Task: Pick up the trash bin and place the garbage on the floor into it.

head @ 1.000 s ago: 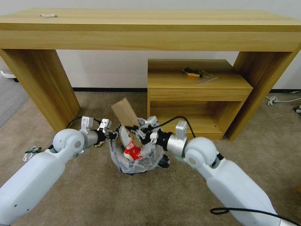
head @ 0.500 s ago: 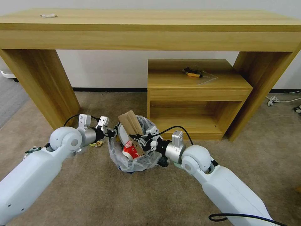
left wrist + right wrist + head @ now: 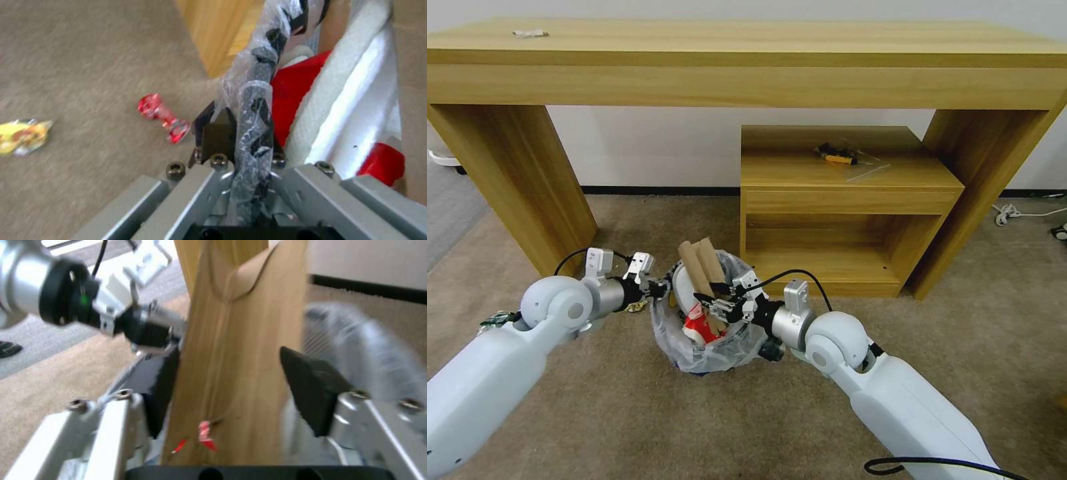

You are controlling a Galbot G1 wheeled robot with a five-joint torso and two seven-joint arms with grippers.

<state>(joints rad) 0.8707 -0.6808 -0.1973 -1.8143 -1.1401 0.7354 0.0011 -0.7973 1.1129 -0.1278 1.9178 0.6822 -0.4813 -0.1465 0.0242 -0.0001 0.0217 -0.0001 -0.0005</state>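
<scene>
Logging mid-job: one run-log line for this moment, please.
left tool: shut on trash bin rim | right tool: open around cardboard strip standing in bin | red wrapper on floor

The bag-lined trash bin (image 3: 710,333) sits on beige carpet (image 3: 627,413), cardboard strips (image 3: 702,263) leaning toward eleven o'clock over red wrappers (image 3: 697,327).

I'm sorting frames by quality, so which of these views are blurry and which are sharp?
Head view: sharp and evenly lit, though the long table bows with wide-angle distortion. Left wrist view: soft overall, the carpet streaked, the red wrapper smeared. Right wrist view: the cardboard strip fairly readable, the bag liner beside it blurred to a grey haze.
</scene>
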